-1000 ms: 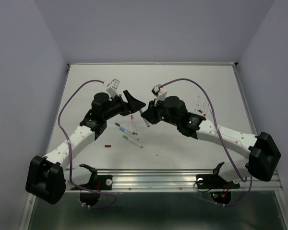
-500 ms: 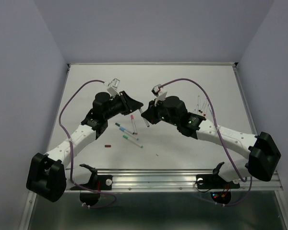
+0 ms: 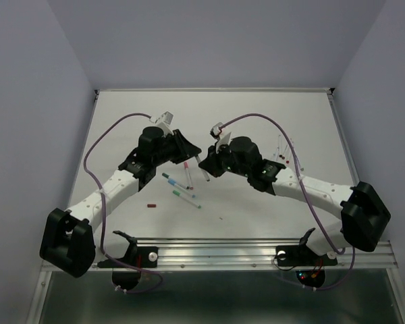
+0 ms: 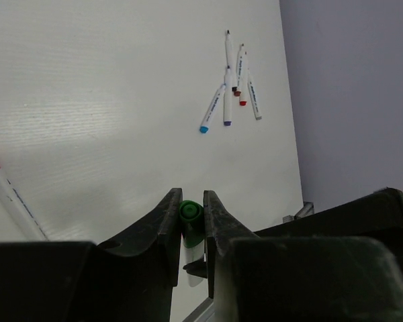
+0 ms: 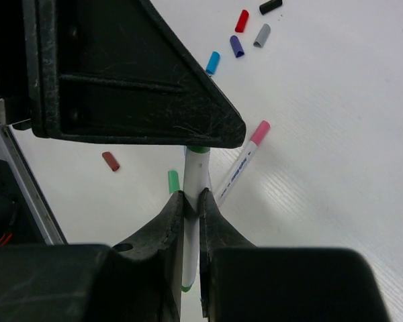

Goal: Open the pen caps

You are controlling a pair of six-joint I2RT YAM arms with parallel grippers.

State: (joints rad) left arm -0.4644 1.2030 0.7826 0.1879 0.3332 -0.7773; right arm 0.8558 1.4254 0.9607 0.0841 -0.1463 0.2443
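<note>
- The green cap [image 4: 189, 218] sits on the end of a white barrel [image 5: 195, 171]. Together they make one pen, held in the air above the table [image 5: 336, 134] and bridging the two claws.
- The pen's long axis runs straight from one claw to the other. The capped end points into the left claw [image 4: 191, 204] and the bare barrel runs back through the right claw [image 5: 191, 198].
- The left claw is clenched on the green cap. The cap stands between the two fingertips with its round end face showing just past them, and a finger presses on each side.
- The right claw is clenched on the white barrel, gripping it partway along. From the right wrist only a thin green edge of the cap shows, under the left claw's dark body.
- The cap is seated on the barrel, with no gap visible between them.
- A pink-capped pen [image 5: 244, 163] lies flat on the table just beside the held pen and below it, slanting away from it.
- Loose caps lie well apart from the pink-capped pen, on the side its pink end points to: a blue cap [image 5: 213, 62], purple cap [image 5: 236, 45], red cap [image 5: 242, 20], grey cap [image 5: 262, 33] and black cap [image 5: 270, 6].
- A dark red cap [image 5: 110, 161] lies alone, across the held pen from the pink-capped pen.
</note>
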